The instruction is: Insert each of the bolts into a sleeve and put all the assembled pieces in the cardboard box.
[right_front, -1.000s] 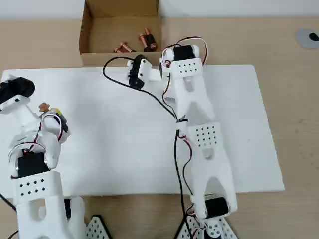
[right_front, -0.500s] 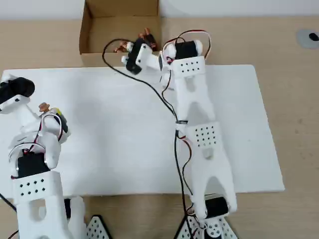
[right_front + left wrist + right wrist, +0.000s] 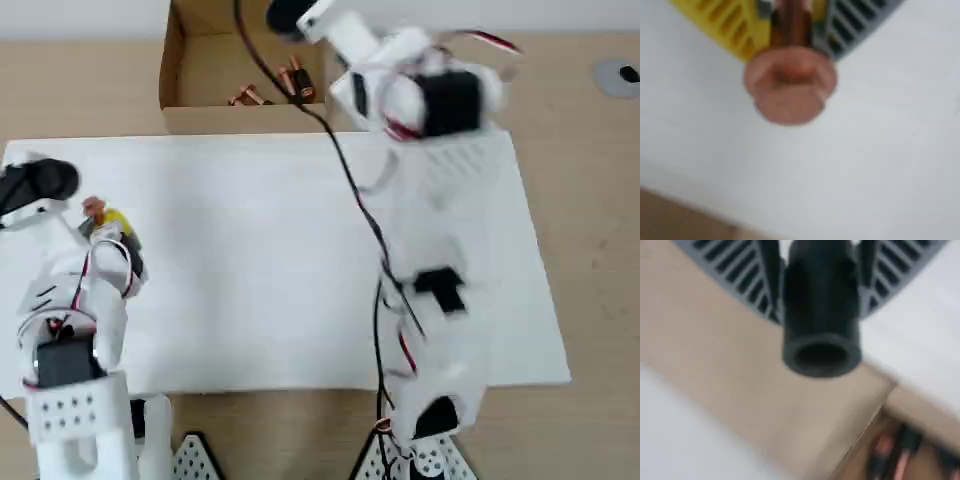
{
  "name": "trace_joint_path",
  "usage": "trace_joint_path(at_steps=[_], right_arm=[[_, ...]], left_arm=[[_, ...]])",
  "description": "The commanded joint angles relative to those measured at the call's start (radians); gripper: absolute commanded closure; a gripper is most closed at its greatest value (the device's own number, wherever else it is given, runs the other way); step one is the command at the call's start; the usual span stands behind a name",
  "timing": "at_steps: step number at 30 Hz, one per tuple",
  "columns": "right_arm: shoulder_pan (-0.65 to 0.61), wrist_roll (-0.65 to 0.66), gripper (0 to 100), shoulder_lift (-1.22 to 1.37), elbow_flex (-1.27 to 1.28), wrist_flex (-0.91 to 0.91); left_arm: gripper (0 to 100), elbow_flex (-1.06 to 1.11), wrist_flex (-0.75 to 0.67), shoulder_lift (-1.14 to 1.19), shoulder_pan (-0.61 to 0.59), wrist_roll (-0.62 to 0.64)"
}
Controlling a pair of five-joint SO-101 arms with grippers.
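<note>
Where the white mat (image 3: 260,260) meets its 9 o'clock edge, we find the left gripper (image 3: 100,215) clamped on a copper bolt (image 3: 790,85). The shank sits between one yellow and one grey finger, and the flanged head projects free beyond the fingertips, above the mat. This bolt carries no sleeve, so we judge its assembly not yet begun.

Moving rightward to about 11 o'clock on the table (image 3: 590,200), we come to the open cardboard box (image 3: 172,60). It stands just beyond the far edge of the mat. Inside it, toward its 4 o'clock corner, lie several assembled pieces (image 3: 290,80), copper with dark sleeves. We cannot count them exactly. We read this portion of the task as done.

Further right, near 12 o'clock, the right arm (image 3: 420,100) is raised over the far edge of the mat, beside the box. Its right gripper (image 3: 822,270) is closed around a black sleeve (image 3: 822,335), gripped between two grey ribbed fingers. The bore faces outward and is visibly empty. In the right wrist view the box wall and the finished pieces lie below and beyond the sleeve.

Bolt and sleeve are thus well apart, one at 9 o'clock and the other near 12 o'clock. What remains for this pair, in our judgement, is to bring the two together, seat the bolt in the bore, and set the piece in the box. Whether this pair is the last we cannot tell.
</note>
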Motion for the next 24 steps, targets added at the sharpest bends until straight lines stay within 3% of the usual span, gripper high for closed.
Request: trace_joint_path(at_steps=[1,7,11,14,19,24], right_arm=[[-0.039,-0.066,98.8,-0.398,0.116,0.017],[-0.081,-0.236,98.8,-0.875,0.595,0.014],[-0.076,-0.242,98.8,-1.115,1.055,0.014],[-0.082,-0.203,98.8,-1.233,1.425,-0.032],[-0.087,-0.213,98.8,-1.27,1.83,-0.358],[-0.277,-0.222,98.8,-1.256,2.02,-0.661]], left_arm=[[100,-0.106,0.008,-0.108,0.084,-0.04],[100,-0.183,0.008,-0.28,0.147,-0.072],[100,-0.184,0.023,-0.39,0.15,-0.227],[100,-0.192,0.063,-0.452,0.15,-0.25],[100,-0.184,0.023,-0.49,0.158,-0.245],[100,-0.193,-0.064,-0.496,0.224,-0.198]])
